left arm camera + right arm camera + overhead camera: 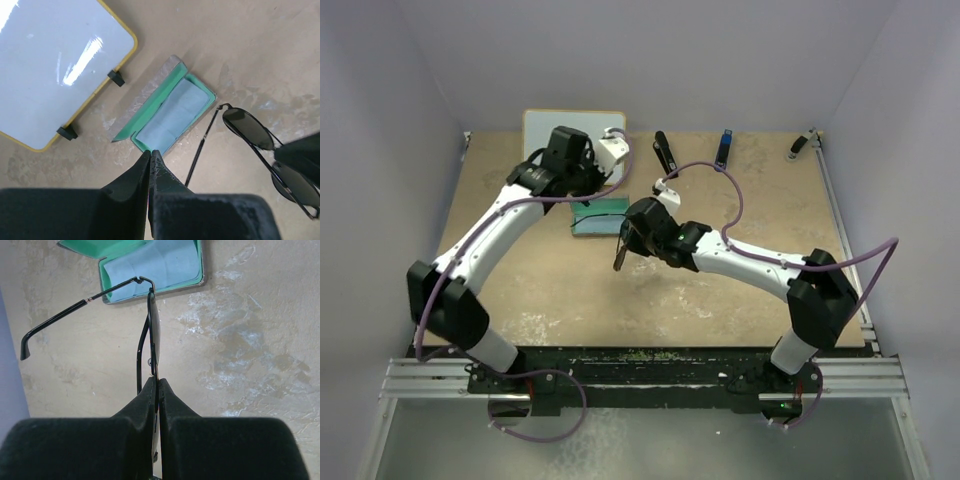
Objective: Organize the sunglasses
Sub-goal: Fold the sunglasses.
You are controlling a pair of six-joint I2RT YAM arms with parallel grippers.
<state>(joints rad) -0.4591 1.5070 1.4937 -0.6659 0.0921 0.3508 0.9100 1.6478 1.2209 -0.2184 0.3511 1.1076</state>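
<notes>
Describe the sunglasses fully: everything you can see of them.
The sunglasses are an aviator pair with a thin dark wire frame, apparently metal, two dark teardrop lenses and slim temples. One temple is swung open, its tip curved; the other is folded behind the lenses. The right gripper is shut on the frame at one lens, holding the pair edge-on in its wrist view, beside the open green-lined case. They clear the table.
</notes>
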